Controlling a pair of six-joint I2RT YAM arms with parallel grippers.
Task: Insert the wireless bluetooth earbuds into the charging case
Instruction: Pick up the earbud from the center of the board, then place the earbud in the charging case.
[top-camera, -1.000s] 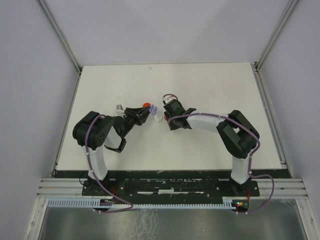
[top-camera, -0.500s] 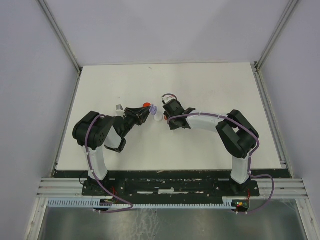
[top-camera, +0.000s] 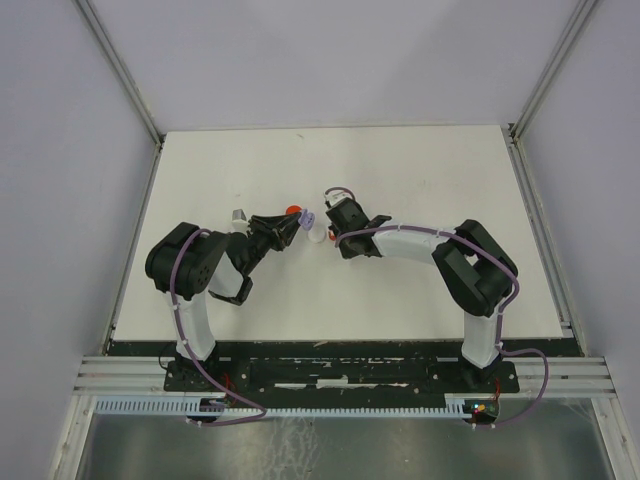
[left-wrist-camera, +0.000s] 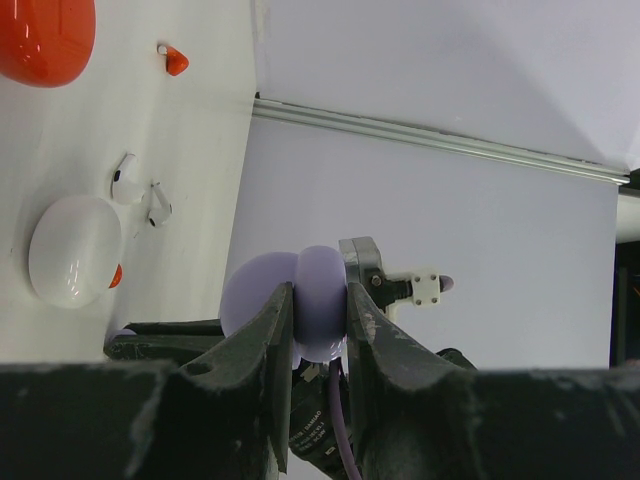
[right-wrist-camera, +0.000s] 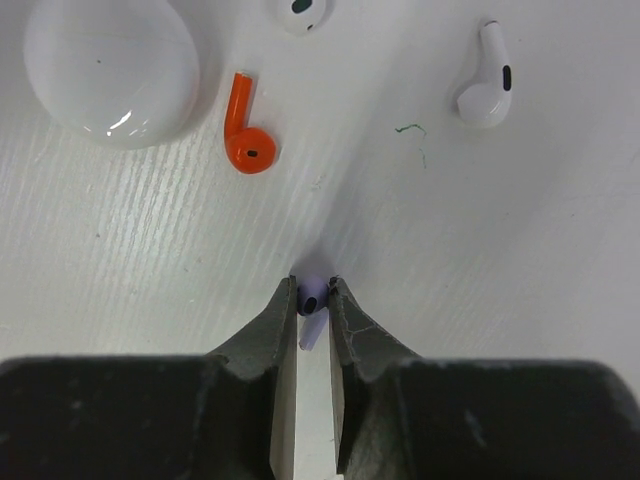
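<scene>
The right arm (top-camera: 410, 238) edges a shade farther out over the white table (top-camera: 420, 170) in the space of a second. Its wrist, and the purple cable loop (top-camera: 337, 190) arching above it, sit slightly higher in the overhead view than they did a second ago, away from the bases. The right gripper (right-wrist-camera: 312, 290) goes with them, its two fingers pressed close on either side of a lavender earbud (right-wrist-camera: 311, 303) lying on the tabletop. The shift is slight, and whether the earbud has slid along with the fingers cannot be told from above.
</scene>
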